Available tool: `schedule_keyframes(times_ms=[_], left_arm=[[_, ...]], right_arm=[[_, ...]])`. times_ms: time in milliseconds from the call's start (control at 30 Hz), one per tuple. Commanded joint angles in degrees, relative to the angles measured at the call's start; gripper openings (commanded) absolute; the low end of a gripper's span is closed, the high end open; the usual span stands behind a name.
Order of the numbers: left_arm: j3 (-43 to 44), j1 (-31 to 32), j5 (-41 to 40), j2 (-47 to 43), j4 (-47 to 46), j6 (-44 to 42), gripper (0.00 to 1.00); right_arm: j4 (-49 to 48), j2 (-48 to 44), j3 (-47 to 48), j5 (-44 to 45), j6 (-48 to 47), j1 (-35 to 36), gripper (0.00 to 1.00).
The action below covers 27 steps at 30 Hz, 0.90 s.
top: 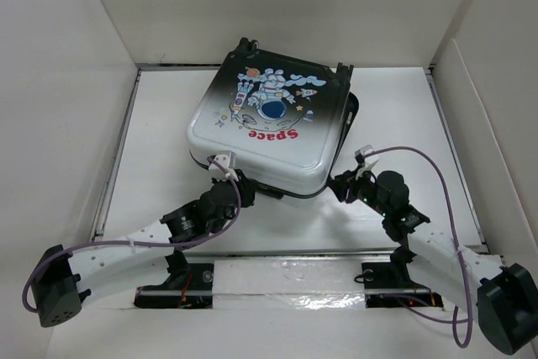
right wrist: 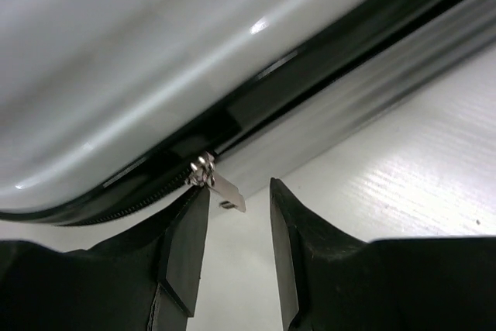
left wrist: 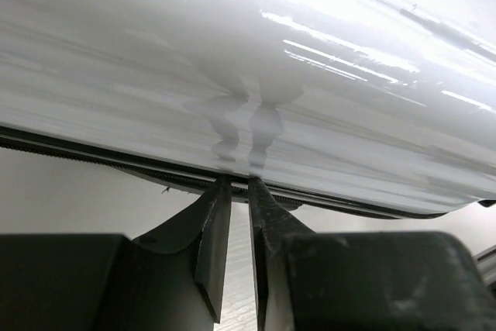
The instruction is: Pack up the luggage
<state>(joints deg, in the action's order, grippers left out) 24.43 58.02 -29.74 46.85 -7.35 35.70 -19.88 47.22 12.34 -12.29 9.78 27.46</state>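
The luggage point(top: 269, 119) lies flat at the middle back of the table, its lid with the astronaut and the red "Space" word facing up and lowered onto the base. My left gripper point(top: 227, 170) is near the middle of its front edge. In the left wrist view this gripper point(left wrist: 239, 181) has its tips against the dark zipper band point(left wrist: 116, 162) under the shiny shell point(left wrist: 232, 75), with only a thin slit between the jaws and nothing seen in it. My right gripper point(top: 339, 184) is at the front right corner. It stands open point(right wrist: 238, 186), and a silver zipper pull point(right wrist: 225, 189) hangs loose beside its left fingertip.
White walls point(top: 50, 124) box in the white table point(top: 403, 124) on the left, back and right. The suitcase's black wheels point(top: 244, 44) point toward the back wall. Both arm bases sit on the rail at the near edge point(top: 286, 279).
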Motion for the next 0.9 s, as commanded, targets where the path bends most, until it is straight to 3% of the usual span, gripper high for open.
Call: schedule_keyframes(times_ms=[0, 200, 600, 633, 867], left_arm=[[1.24, 1.03, -0.59, -1.68, -2.23, 1.91, 0.12], [0.97, 5.95, 0.21, 1.66, -4.76, 0.86, 0.1], [5.8, 7.9, 2.49, 10.62, -14.34, -3.62, 0.1], [6.07, 8.42, 3.1, 11.15, -15.31, -3.8, 0.1], [9.67, 8.43, 1.97, 18.88, -22.35, -7.93, 0.11]], right_arm=[[-7.98, 1.46, 3.04, -0.53, -3.18, 0.57, 0.43], [-9.83, 3.49, 3.66, -3.0, -4.95, 0.57, 0.39], [-13.17, 1.12, 1.64, -2.04, -2.84, 1.1, 0.04], [-11.86, 0.6, 1.38, -1.86, -2.58, 1.1, 0.0], [4.3, -6.08, 2.86, -0.01, 0.76, 7.07, 0.0]])
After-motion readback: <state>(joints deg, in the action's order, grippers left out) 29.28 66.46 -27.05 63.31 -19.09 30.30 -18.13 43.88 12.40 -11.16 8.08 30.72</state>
